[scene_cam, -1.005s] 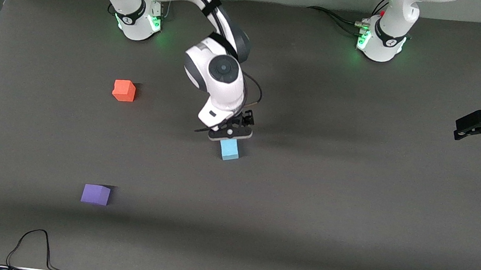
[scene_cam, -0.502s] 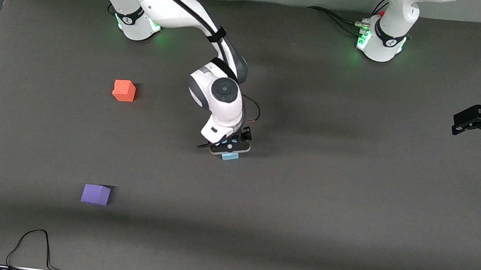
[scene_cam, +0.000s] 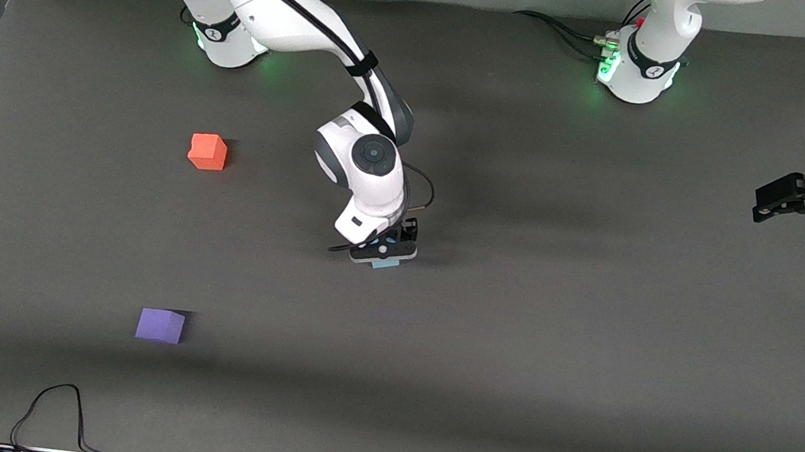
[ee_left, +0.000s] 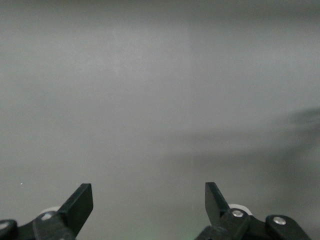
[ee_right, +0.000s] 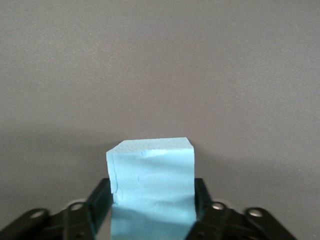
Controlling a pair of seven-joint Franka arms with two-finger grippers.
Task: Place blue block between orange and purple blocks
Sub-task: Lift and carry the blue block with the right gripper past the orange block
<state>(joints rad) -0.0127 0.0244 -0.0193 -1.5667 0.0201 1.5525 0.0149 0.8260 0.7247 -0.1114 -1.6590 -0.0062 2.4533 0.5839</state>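
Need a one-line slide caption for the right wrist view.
Right gripper closing on the blue block, fingers against two of its sides, above the gray table.

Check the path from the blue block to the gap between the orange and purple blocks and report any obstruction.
Nothing visible blocks it. The right gripper is closing on the blue block; only bare table lies between it and the gap between orange block and purple block.

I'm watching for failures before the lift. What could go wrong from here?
1. The right gripper has its fingers against the small light-blue matte cube, high on its sides; the cube may tip on lifting.
2. The gap between the orange-red cube and violet-purple cube is wide, so centring could miss.
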